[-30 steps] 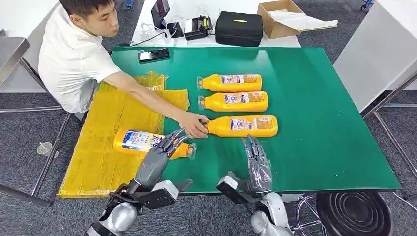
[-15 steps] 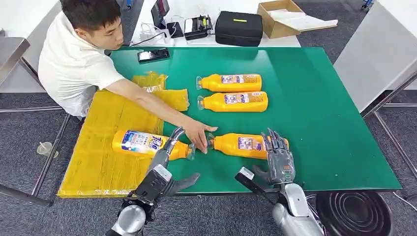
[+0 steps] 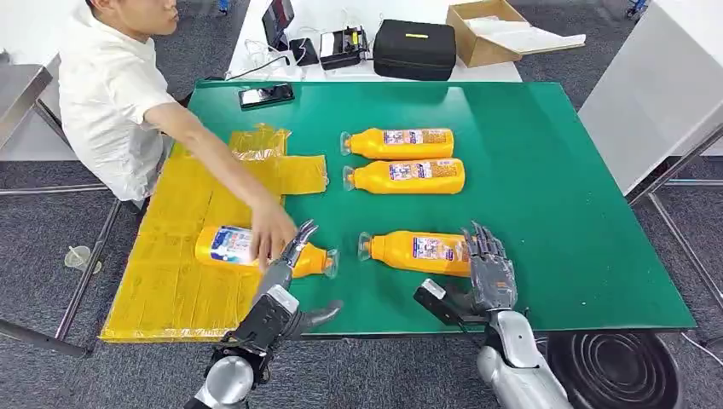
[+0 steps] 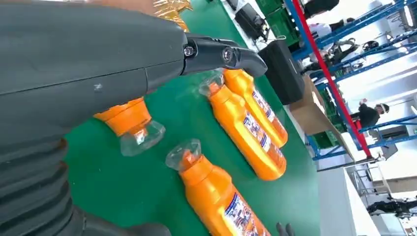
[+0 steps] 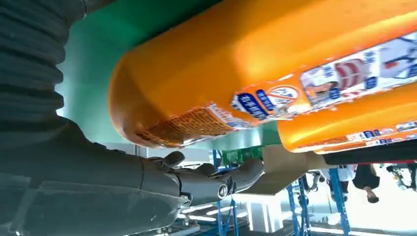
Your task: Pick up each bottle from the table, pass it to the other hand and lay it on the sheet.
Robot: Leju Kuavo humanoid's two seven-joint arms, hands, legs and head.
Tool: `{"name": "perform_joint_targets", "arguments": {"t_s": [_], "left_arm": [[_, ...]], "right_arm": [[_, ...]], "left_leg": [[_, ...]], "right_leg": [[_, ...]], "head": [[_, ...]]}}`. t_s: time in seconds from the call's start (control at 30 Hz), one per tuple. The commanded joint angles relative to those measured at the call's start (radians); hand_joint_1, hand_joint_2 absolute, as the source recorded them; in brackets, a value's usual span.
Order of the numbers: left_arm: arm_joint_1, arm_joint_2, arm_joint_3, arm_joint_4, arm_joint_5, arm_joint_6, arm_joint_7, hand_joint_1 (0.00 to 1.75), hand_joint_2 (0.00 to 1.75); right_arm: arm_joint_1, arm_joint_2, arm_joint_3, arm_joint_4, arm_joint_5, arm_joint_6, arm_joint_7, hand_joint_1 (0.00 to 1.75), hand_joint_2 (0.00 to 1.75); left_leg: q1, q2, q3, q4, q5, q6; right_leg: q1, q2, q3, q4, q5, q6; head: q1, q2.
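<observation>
Since before, the person's hand (image 3: 271, 230) leaves the near bottle (image 3: 418, 252); right hand (image 3: 488, 271), open, reaches its base; a glancing touch risks rolling it.

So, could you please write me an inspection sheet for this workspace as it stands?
Surface: green table, yellow sheet over its left edge.
Job's things: one bottle on the sheet; near bottle and two far bottles lying on the green.
Clutter: phone.
Hands: left hand open beside the sheet bottle; right hand at the near bottle's base, fingers spread, grasp unclear.
Cables: some behind the table.
Surroundings: a person's hand on the sheet bottle; black case, cardboard box.
</observation>
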Motion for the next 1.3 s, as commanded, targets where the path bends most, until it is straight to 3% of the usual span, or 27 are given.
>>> {"name": "perform_joint_targets", "arguments": {"t_s": [0.03, 0.07, 0.4, 0.7, 0.73, 0.77, 0.8, 0.97, 1.3], "left_arm": [[-0.021, 0.002, 0.018, 0.057, -0.005, -0.002, 0.006, 0.0, 1.75], [-0.02, 0.002, 0.019, 0.057, -0.006, 0.0, 0.005, 0.0, 1.75], [-0.017, -0.001, 0.022, 0.062, -0.006, 0.002, 0.005, 0.0, 1.75], [-0.023, -0.001, 0.023, 0.066, 0.008, -0.005, 0.001, 0.0, 1.75], [-0.024, -0.001, 0.023, 0.066, 0.009, -0.006, 0.001, 0.0, 1.75], [-0.026, -0.002, 0.022, 0.067, 0.011, -0.007, 0.001, 0.0, 1.75], [-0.027, -0.003, 0.021, 0.068, 0.012, -0.009, 0.001, 0.0, 1.75], [-0.038, -0.006, 0.016, 0.084, 0.035, -0.026, -0.001, 0.0, 1.75], [-0.047, -0.011, 0.004, 0.097, 0.055, -0.032, -0.014, 0.0, 1.75]], "right_arm": [[-0.092, -0.028, 0.031, 0.13, 0.051, 0.016, 0.055, 0.0, 1.75], [-0.1, -0.03, 0.032, 0.132, 0.059, 0.012, 0.057, 0.0, 1.75], [-0.106, -0.032, 0.034, 0.122, 0.072, 0.02, 0.068, 0.0, 1.75], [-0.161, -0.02, 0.042, 0.206, 0.004, 0.161, 0.053, 0.0, 1.75], [-0.168, -0.025, 0.048, 0.214, 0.001, 0.178, 0.05, 0.42, 1.75], [-0.172, -0.026, 0.048, 0.217, -0.019, 0.198, 0.04, 1.61, 1.75], [-0.174, -0.026, 0.048, 0.223, -0.038, 0.22, 0.03, 1.75, 1.75], [-0.197, -0.044, 0.077, 0.284, -0.105, 0.341, 0.017, 1.75, 1.75], [-0.204, -0.063, 0.091, 0.296, -0.197, 0.407, -0.052, 1.75, 1.75]], "left_leg": [[0.001, 0.005, 0.009, 0.001, -0.004, 0.0], [0.0, 0.003, 0.003, 0.0, -0.001, 0.0], [0.0, 0.002, 0.003, 0.0, -0.001, 0.0], [0.0, 0.002, 0.003, 0.0, -0.001, 0.0], [0.001, 0.003, 0.005, 0.0, -0.002, 0.0], [0.0, 0.003, 0.003, 0.0, -0.001, 0.0], [0.001, 0.004, 0.005, 0.0, -0.002, 0.0], [0.001, 0.002, 0.006, 0.0, -0.002, 0.0], [0.002, 0.004, 0.011, -0.001, -0.001, 0.0]], "right_leg": [[0.002, 0.002, 0.008, -0.001, -0.003, -0.006], [0.001, 0.001, 0.003, -0.001, 0.0, -0.003], [0.001, 0.001, 0.003, -0.001, -0.001, -0.003], [0.001, 0.001, 0.002, -0.001, 0.0, -0.002], [0.002, 0.002, 0.004, -0.001, -0.001, -0.003], [0.001, 0.001, 0.003, -0.001, 0.0, -0.003], [0.001, 0.002, 0.005, -0.001, -0.001, -0.004], [0.002, 0.0, 0.006, -0.001, -0.001, -0.004], [0.002, -0.001, 0.009, -0.002, 0.0, -0.005]], "head": [[0.0, 0.0], [0.0, 0.0], [0.0, 0.0], [0.0, 0.0], [0.0, 0.0], [0.0, 0.0], [0.0, 0.0], [0.0, 0.0], [0.0, 0.0]]}}
